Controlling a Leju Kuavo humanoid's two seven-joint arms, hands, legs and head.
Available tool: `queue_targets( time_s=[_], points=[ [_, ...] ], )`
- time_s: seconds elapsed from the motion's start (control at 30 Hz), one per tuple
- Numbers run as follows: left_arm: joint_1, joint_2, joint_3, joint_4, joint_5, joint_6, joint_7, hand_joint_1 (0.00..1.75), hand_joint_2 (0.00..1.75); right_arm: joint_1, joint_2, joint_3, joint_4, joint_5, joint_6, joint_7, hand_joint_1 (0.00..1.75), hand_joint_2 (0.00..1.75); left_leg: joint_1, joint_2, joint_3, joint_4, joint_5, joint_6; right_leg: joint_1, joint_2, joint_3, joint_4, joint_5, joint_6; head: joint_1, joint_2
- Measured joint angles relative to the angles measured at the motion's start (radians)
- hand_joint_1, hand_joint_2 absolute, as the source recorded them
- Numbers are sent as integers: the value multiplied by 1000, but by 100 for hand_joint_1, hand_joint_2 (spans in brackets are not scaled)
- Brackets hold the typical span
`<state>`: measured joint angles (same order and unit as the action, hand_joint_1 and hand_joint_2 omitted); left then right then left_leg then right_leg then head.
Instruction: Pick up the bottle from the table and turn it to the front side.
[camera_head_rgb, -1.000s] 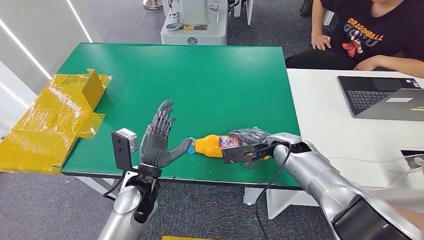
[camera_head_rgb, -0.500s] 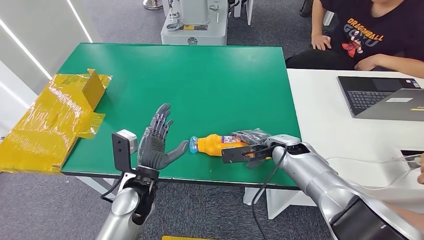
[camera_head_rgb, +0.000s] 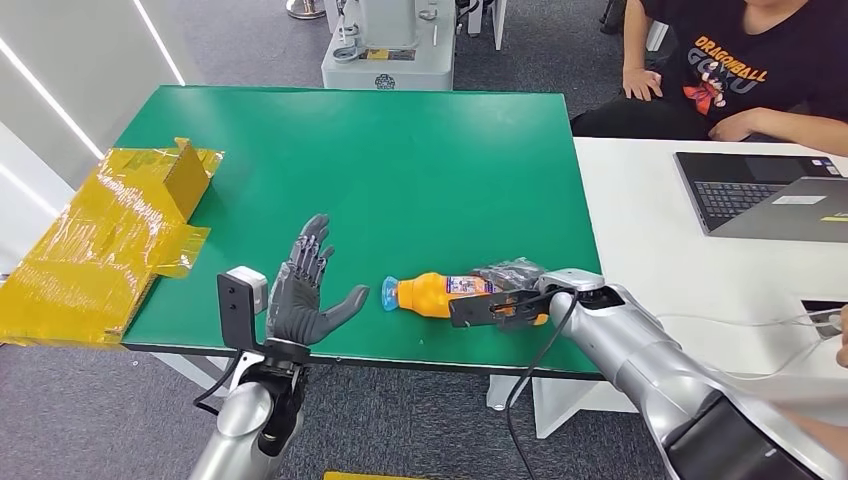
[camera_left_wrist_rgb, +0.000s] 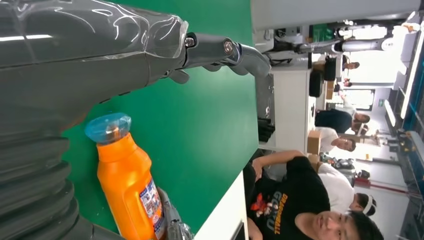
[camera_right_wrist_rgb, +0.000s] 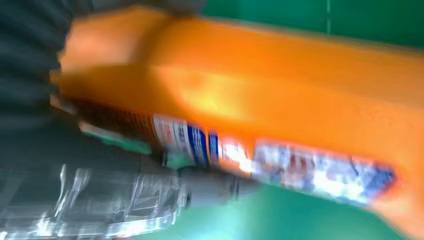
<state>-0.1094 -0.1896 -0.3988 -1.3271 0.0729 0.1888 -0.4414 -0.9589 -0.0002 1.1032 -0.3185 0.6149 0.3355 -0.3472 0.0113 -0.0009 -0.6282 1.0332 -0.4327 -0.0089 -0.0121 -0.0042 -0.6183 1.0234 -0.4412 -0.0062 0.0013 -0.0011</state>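
- Head view: the orange bottle (camera_head_rgb: 440, 295) is lying on its side near the front edge of the green table (camera_head_rgb: 420, 160), blue cap pointing at my left hand (camera_head_rgb: 305, 290). That hand is spreading open, holding nothing, apart from the cap. My right hand (camera_head_rgb: 510, 285) is wrapping the bottle's base.
- Left wrist view: bottle (camera_left_wrist_rgb: 127, 185) lying just beside my thumb.
- Right wrist view: blurred; my fingers (camera_right_wrist_rgb: 165, 192) are pressing against the label.
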Motion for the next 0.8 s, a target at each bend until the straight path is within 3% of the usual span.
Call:
queue_targets(
  time_s=[0.67, 0.8],
  points=[
    [75, 9, 60, -77, 7, 60, -11, 0, 175, 0, 23, -21, -2, -13, -121, -60, 175, 175, 0, 0, -1, 0, 0, 0, 0, 0, 0, 0, 0, 0, 0, 0],
    [82, 9, 62, -86, 5, 65, -12, 0, 175, 5, 30, -41, -9, -24, -228, -62, 175, 175, 0, 0, -1, 0, 0, 0, 0, 0, 0, 0, 0, 0, 0, 0]
  ],
)
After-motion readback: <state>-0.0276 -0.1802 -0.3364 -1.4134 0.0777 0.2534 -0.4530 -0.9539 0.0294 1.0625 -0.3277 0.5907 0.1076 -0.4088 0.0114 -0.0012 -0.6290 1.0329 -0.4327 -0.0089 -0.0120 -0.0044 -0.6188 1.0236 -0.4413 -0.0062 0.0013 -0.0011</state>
